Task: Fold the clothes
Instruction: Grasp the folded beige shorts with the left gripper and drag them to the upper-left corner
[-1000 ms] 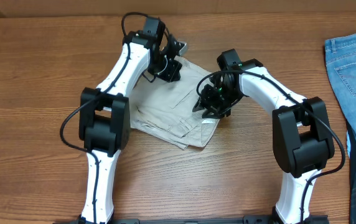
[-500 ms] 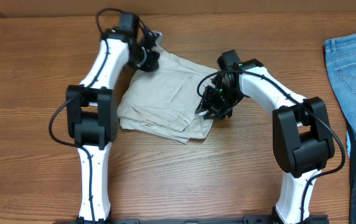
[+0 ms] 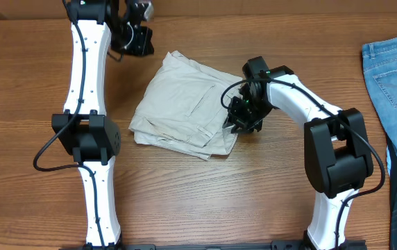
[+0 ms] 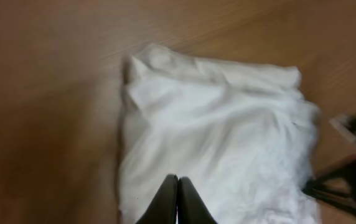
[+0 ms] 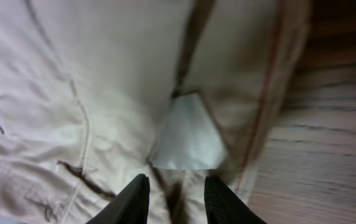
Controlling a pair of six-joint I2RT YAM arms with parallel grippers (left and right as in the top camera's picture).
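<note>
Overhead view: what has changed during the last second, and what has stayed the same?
The left arm swung away from the shorts toward the far left corner of the table. The left fingers are shut and hold nothing. The shorts' far corner was dragged left with the arm, then left behind. The right fingers stayed at the shorts' right edge.

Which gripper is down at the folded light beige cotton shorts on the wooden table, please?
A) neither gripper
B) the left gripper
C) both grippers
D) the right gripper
D: the right gripper sits at the right edge of the shorts, its fingers apart just over the cloth, while the left gripper is shut and held clear of them, beyond their far left corner.
</note>
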